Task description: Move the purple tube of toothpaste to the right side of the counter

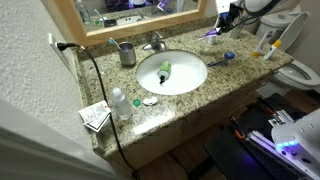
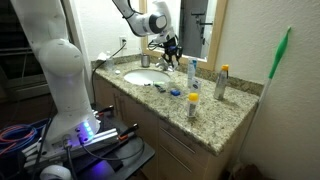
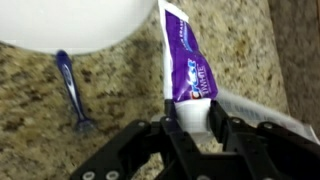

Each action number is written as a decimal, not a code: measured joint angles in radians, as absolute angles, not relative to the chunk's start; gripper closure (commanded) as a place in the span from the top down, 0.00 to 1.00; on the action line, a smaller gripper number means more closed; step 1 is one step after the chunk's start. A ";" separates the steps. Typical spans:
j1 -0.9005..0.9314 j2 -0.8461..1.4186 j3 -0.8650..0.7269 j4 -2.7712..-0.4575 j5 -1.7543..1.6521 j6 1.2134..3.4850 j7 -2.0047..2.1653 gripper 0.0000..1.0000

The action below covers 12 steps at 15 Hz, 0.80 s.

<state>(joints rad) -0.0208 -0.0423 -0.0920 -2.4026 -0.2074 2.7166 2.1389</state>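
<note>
Toothpaste first: the purple tube of toothpaste is pinched at its white cap end between the fingers of my end effector. The end effector is closed down to the width of the cap and has nothing else in it. I think the cap is the right place to grip. It is the stiff part, while the flat body would probably squash or slide out.

The tube's tail points away from the wrist toward the speckled table. From the wrist view I can't tell whether the tail touches the stone. In an exterior view the tube hangs near the back edge of the table, just past the basin, and it looks lifted clear of the surface.

A blue razor lies flat on the table beside the basin's rim, near the tube but apart from it, so I would keep the tail from dragging over it.

The basin has a small green object lying in it near the middle. A cup stands by the back edge next to the faucet, and something sticks up out of it that is too small for me to name.

The tube is in hand but not yet set down. Several bottles crowd the end of the table beyond it, so I'd need to pick a bare patch of stone among them to set it on.
</note>
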 measured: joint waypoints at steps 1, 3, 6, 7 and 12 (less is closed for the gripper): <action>-0.052 -0.051 -0.111 -2.407 -0.226 2.720 2.142 0.37; -0.076 -0.057 -0.124 -2.412 -0.231 2.723 2.142 0.12; -0.076 -0.046 -0.109 -2.413 -0.240 2.722 2.160 0.12; -0.076 -0.031 -0.103 -2.414 -0.262 2.731 2.205 0.12; -0.073 0.086 -0.100 -2.415 -0.451 2.837 2.594 0.12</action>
